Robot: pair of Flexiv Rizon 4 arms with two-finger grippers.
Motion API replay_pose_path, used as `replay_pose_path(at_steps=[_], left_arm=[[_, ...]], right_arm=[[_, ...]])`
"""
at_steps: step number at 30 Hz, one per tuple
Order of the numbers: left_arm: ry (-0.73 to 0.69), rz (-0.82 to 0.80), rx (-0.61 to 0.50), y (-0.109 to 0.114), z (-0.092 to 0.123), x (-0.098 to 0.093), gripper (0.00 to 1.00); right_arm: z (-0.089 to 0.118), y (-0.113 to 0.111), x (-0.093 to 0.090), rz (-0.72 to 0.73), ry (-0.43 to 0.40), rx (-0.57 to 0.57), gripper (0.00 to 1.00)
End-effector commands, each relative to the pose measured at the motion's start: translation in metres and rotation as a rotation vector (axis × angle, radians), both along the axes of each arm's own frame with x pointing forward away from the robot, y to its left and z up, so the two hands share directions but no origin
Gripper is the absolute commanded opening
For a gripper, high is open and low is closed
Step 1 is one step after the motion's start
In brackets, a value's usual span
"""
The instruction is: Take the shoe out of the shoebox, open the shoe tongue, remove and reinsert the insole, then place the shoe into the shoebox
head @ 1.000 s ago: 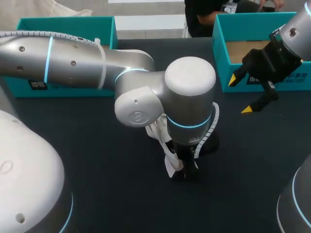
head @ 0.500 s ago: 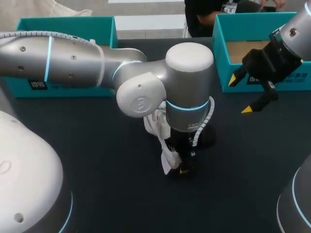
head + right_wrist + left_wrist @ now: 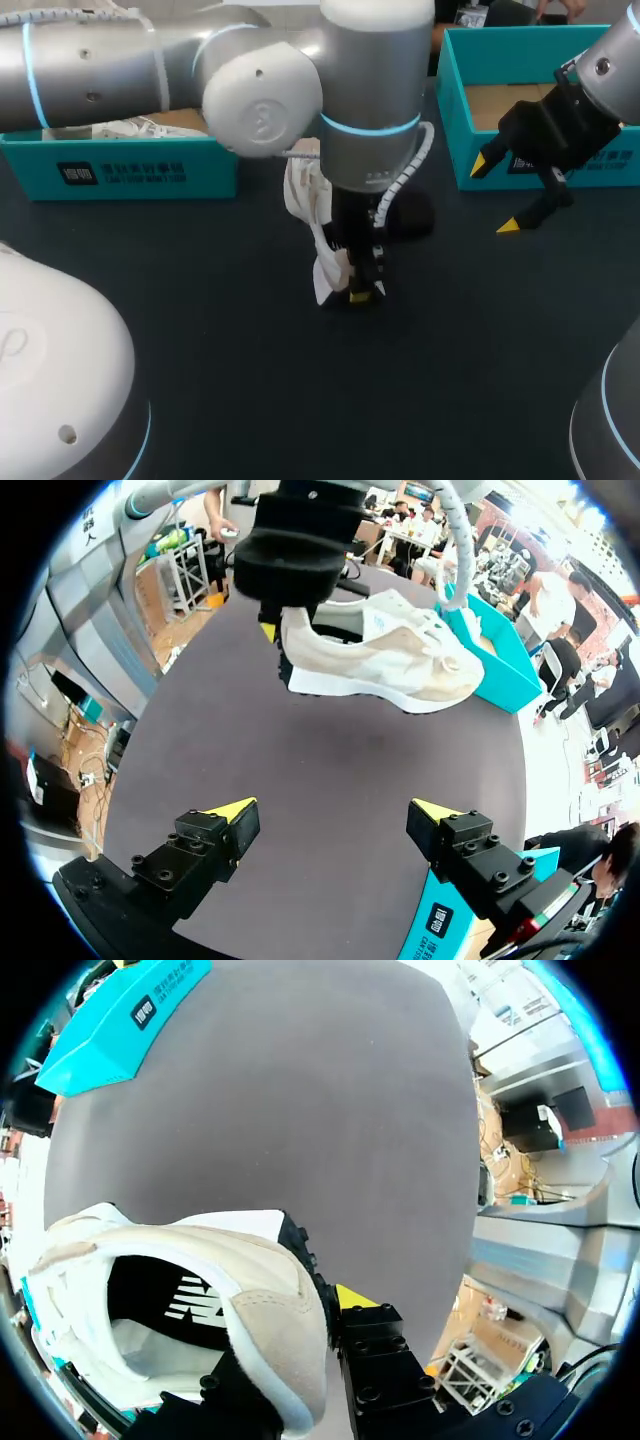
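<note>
Shoe (image 3: 380,665), judged light and soft-sided, is clamped at its firmer heel by the left gripper (image 3: 362,292) over the table's (image 3: 200,330) middle; the right gripper (image 3: 335,810) is spread wide, empty.

A white logo (image 3: 190,1298) is showing on the black insole (image 3: 140,1285) inside the beige and white suede sneaker (image 3: 270,1290). A small emblem (image 3: 380,627) is sitting on the sneaker's side, too faint to make out. Left of the sneaker, the teal cardboard shoebox (image 3: 200,175) is carrying a dark square label (image 3: 76,173) and a line of dark print on its front wall, too small to read. Right of the sneaker, the second teal cardboard shoebox (image 3: 450,110) is bearing similar print, partly hidden.
</note>
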State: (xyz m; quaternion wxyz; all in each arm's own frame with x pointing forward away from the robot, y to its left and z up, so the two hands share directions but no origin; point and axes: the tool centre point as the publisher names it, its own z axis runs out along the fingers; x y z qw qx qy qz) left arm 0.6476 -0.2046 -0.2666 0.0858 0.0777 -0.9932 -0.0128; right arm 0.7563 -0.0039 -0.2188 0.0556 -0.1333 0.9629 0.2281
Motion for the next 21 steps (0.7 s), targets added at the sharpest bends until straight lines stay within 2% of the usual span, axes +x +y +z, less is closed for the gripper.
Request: replay_pose_path(at_steps=[1,3,18,21], left_arm=[[-0.032,-0.018,-0.039,0.039,0.083,0.011,0.0],[-0.071,-0.005,-0.043,0.04,0.093,0.014,0.0],[-0.071,-0.005,-0.043,0.04,0.093,0.014,0.0],[-0.015,-0.11,-0.08,0.063,0.095,0.026,0.0]], right_arm=[[-0.001,0.001,0.001,0.0,0.001,-0.003,1.0],[-0.001,0.001,0.001,0.0,0.001,-0.003,1.0],[-0.001,0.001,0.001,0.0,0.001,-0.003,1.0],[-0.001,0.001,0.001,0.0,0.001,-0.003,1.0]])
